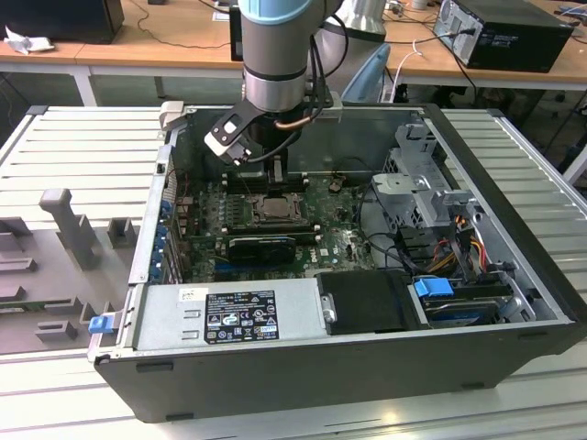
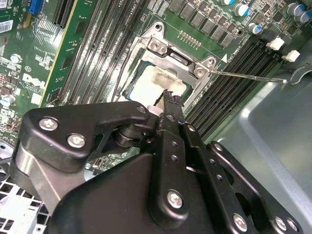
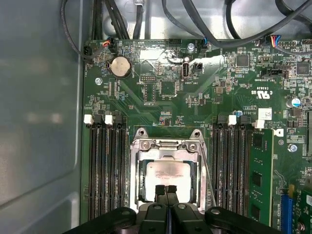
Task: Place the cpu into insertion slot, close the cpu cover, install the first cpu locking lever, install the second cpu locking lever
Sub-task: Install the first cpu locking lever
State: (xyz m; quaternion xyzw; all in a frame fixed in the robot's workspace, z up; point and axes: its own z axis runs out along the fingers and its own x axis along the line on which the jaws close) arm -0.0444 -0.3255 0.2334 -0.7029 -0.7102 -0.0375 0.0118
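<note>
As the black two-fingered gripper (image 3: 165, 191) hangs low inside the open dark-walled metal computer case (image 1: 367, 371), its fingers are pressed together, tip against tip, with nothing between them. It's a closed claw, plain to see in the first wrist view. Those tips sit right at one edge of the cpu (image 3: 168, 171), the small square chip with the pale silver face. And the chip is home, lying flat in the insertion slot (image 3: 143, 181), the square black-rimmed socket on the green motherboard (image 3: 165, 92).

Around the chip lies the cpu cover (image 3: 165, 145), the thin silvery metal frame with the big square window. It is down over the socket, with the chip's face showing through. In the second wrist view a toothed fingertip (image 2: 170, 100) meets the chip's rim, touching or just above, I cannot tell which.

A thin silver locking lever (image 2: 248, 77) angles away from the frame's corner, out over the long black memory slots (image 3: 105, 165) that flank the socket. In the exterior view the grey-and-blue arm (image 1: 280, 64) stands straight above the socket, with the gripper down at the board.
</note>
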